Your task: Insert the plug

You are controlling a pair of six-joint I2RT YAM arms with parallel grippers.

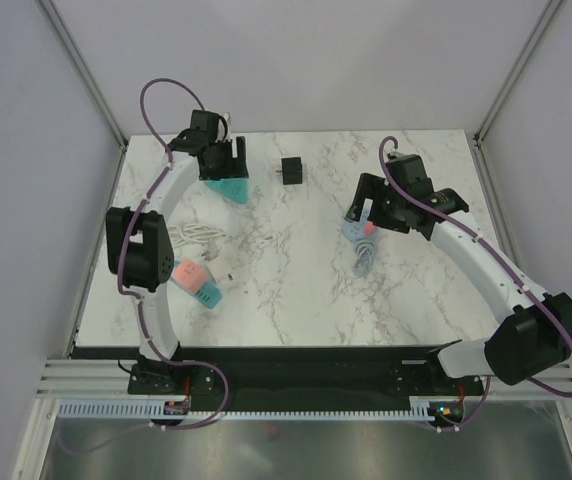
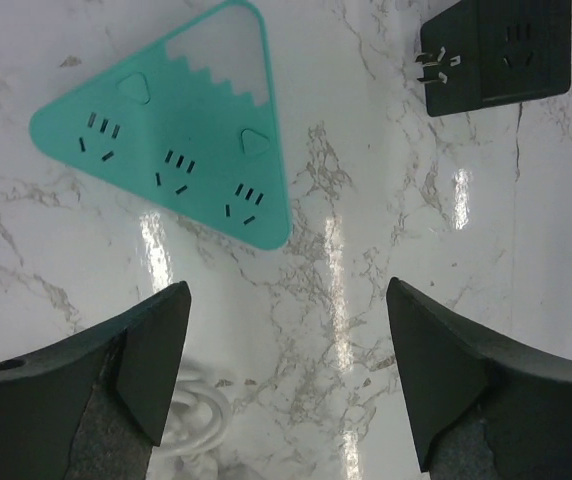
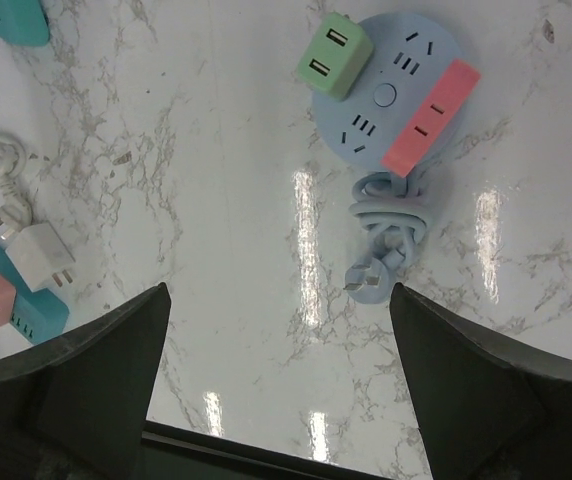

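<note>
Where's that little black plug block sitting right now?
The black plug block lies at the far middle of the table in the top view, just right of the teal triangular power strip.

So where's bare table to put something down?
The middle, between black adapter, teal strip and round blue strip, is bare; so is the near middle. The left is crowded: white cable, pink block.
</note>
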